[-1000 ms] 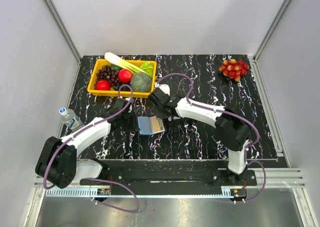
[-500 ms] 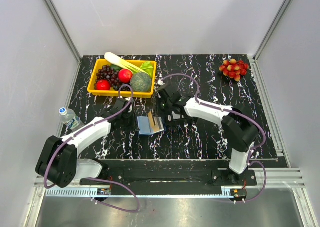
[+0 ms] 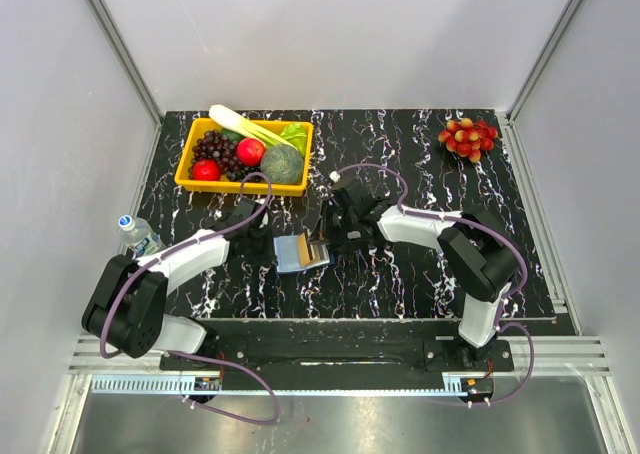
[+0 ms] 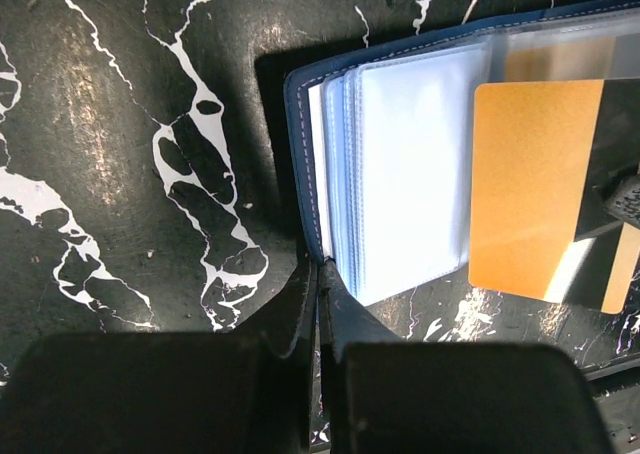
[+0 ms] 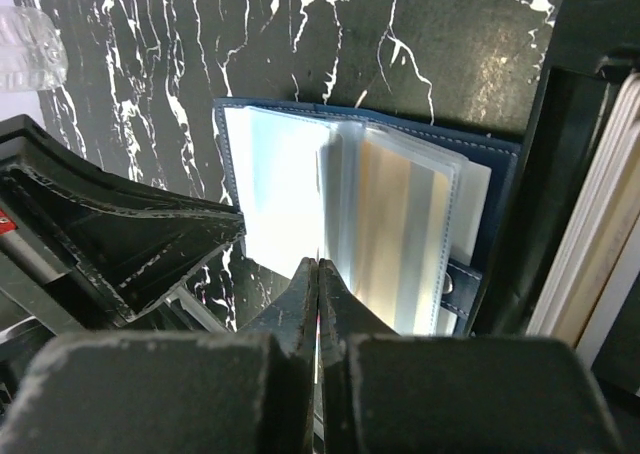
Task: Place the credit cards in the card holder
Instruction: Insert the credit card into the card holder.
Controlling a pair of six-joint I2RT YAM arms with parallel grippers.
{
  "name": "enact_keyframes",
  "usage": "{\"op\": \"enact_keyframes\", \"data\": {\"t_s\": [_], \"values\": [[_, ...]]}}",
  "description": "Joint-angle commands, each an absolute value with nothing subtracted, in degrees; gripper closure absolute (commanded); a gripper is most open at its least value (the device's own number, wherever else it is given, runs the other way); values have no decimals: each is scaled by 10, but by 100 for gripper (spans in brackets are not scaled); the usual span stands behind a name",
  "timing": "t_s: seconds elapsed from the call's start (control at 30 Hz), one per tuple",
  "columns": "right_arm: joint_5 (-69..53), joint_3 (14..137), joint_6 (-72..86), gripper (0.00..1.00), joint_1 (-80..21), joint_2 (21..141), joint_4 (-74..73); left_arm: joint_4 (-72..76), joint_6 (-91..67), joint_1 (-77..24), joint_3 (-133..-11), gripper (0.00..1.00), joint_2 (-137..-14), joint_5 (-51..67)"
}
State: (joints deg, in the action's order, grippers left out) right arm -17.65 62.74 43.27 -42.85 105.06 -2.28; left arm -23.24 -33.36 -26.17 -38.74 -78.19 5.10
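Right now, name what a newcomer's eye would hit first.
The open blue card holder in the centre, two pairs of shut jaws at its edges, an orange card against its clear sleeves. A yellow tray of produce sits far left, red grapes far right.

I am looking at the dark-blue card holder [image 3: 300, 252] lying open, cover down, its clear sleeves [image 4: 410, 174] fanning up from the spine. A tan-orange credit card [image 4: 535, 204] is held on edge above it in my right gripper.

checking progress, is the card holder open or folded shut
Open. The card holder lies spread, its clear sleeves fanned out, an orange card over the right side.
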Motion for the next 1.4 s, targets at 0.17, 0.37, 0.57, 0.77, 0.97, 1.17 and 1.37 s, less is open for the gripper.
{"op": "enact_keyframes", "data": {"t_s": [0.17, 0.37, 0.57, 0.77, 0.97, 1.17, 1.37], "values": [[-183, 613, 453, 100, -425, 1056, 40, -214, -344, -261, -384, 100, -799, 23], [-171, 597, 451, 100, -416, 1042, 40, -221, -343, -261, -386, 100, -807, 15], [-170, 598, 444, 100, -416, 1049, 31, -220, -344, -261, -388, 100, -808, 15], [-120, 598, 419, 100, -415, 1028, -20, -221, -343, -261, -389, 100, -806, 15], [-97, 592, 393, 100, -413, 1005, -46, -223, -342, -261, -393, 100, -802, 18], [-141, 585, 419, 100, -413, 996, 21, -222, -342, -261, -390, 100, -802, 18], [-168, 584, 441, 100, -415, 1006, 63, -222, -343, -261, -388, 100, -803, 16]]}}
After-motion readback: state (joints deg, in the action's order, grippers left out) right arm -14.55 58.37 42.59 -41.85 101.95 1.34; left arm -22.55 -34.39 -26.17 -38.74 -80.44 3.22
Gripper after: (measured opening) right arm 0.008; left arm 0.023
